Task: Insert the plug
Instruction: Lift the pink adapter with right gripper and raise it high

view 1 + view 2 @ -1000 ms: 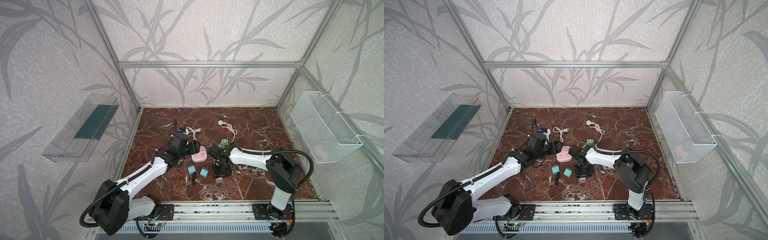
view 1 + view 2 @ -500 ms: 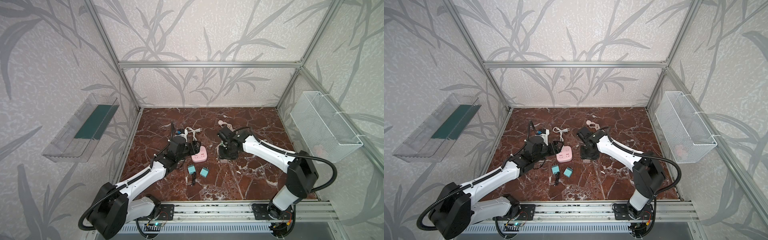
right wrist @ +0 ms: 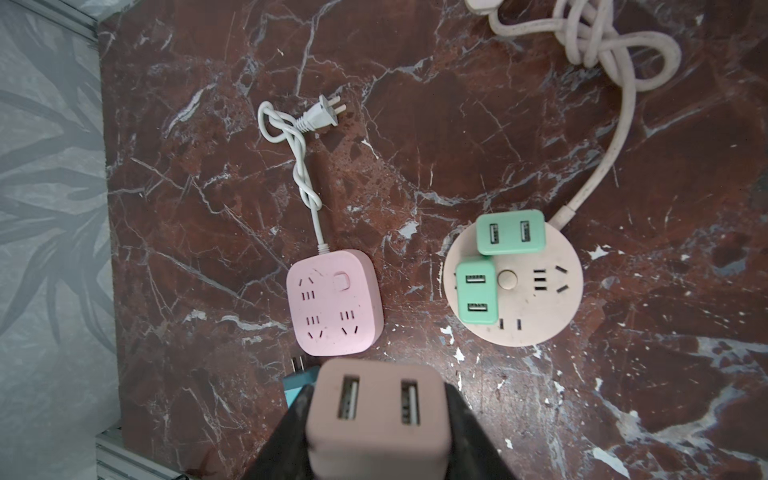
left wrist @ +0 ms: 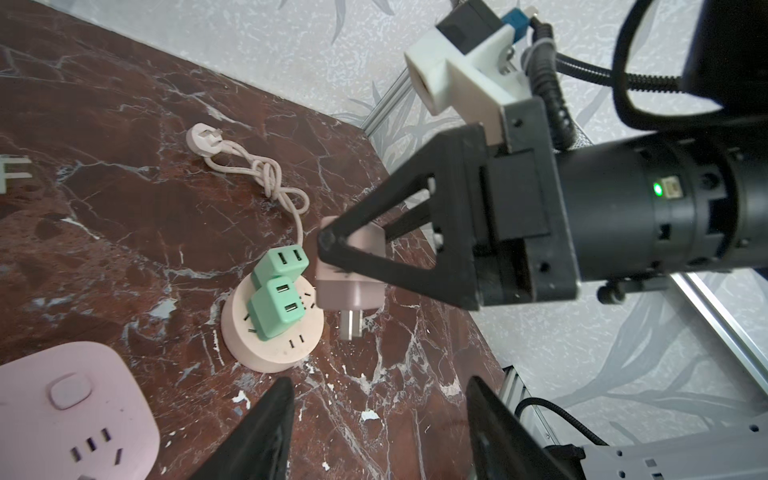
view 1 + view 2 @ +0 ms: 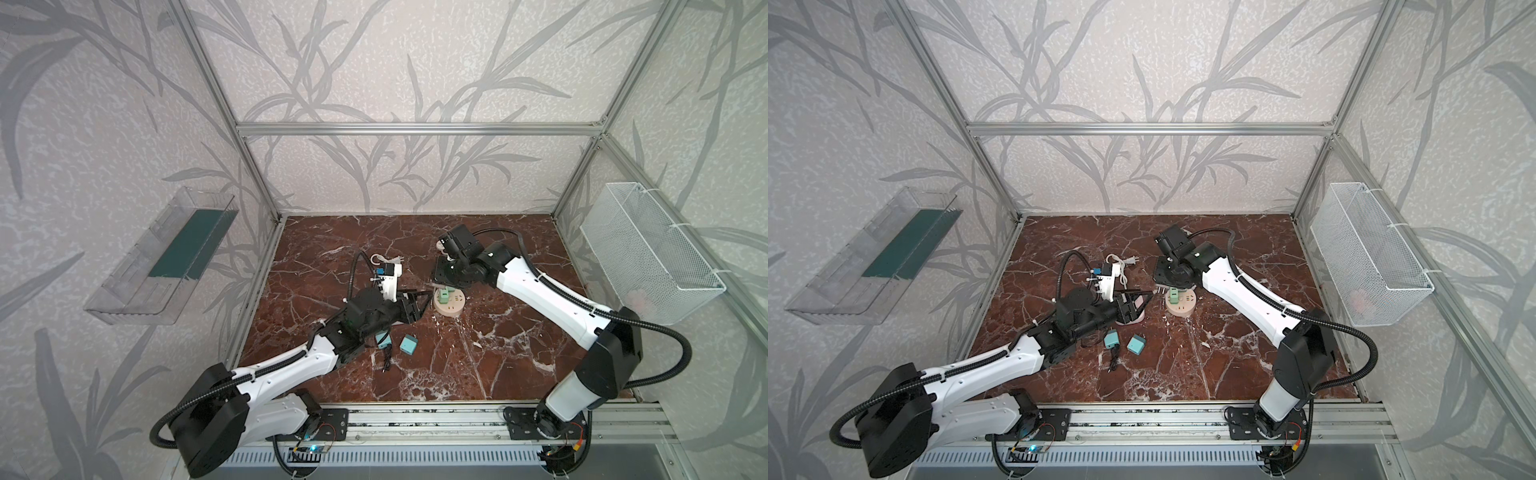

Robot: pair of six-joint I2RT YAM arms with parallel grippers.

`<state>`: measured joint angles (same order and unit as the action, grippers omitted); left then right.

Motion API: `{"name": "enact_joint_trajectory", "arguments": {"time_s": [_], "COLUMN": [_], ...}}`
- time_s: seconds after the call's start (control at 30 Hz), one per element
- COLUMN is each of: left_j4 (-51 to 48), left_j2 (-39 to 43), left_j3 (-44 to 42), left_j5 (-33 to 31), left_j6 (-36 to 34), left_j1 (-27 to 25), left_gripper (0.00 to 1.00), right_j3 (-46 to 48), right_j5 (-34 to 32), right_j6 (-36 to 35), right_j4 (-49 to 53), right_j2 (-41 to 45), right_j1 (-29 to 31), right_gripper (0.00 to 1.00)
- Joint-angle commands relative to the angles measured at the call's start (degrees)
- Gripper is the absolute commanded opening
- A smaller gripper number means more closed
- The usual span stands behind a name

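Dusty-pink plastic: the plug [image 3: 374, 419], clamped between the jaws of the right gripper [image 4: 353, 241], prongs [image 4: 350, 326] pointing down. It hangs high above the counter, not over any slot.

Two green chargers [image 3: 510, 231] sit plugged into the socket, crowding its free slots [image 3: 540, 279].

Risk: the prongs land on the rim, or the casing fouls a green charger.

The socket looks loose on the counter [image 3: 457, 145], so an off-centre push could slide or tip it.

Left gripper [image 4: 378, 436]: jaws apart, empty, near the socket but not bracing it.
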<state>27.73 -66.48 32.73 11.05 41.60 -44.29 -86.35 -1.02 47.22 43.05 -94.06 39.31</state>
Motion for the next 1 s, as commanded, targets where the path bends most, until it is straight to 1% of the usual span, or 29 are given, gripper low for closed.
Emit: {"name": "enact_joint_trajectory", "arguments": {"time_s": [0.0, 0.17, 0.43, 0.67, 0.97], "left_j4": [3.9, 4.9, 4.4, 3.7, 3.4], "left_j2": [1.0, -0.3, -2.5, -2.0, -3.4], "left_j3": [-0.3, 0.0, 0.7, 1.0, 3.0], "left_j5": [-0.5, -0.3, -2.3, -5.0, -5.9], "left_j6": [-0.4, 0.0, -0.1, -1.0, -2.3], "left_j1": [-0.5, -0.7, -0.7, -0.8, -0.7], "left_gripper": [0.63, 0.61, 0.56, 0.56, 0.53], "right_j3": [-1.6, -1.6, 0.6, 1.8, 4.2], "right_j5": [0.8, 3.0, 6.3, 8.3, 10.5], "right_j6": [2.1, 3.5, 3.3, 2.3, 3.0], "right_j4": [-1.8, -3.5, -6.0, -5.4, -7.7], "right_j2": [-0.1, 1.0, 4.2, 5.4, 6.7], "right_j1": [-0.4, -0.5, -0.3, 0.4, 1.4], "right_gripper": [0.0, 0.0, 0.0, 0.0, 0.0]}}
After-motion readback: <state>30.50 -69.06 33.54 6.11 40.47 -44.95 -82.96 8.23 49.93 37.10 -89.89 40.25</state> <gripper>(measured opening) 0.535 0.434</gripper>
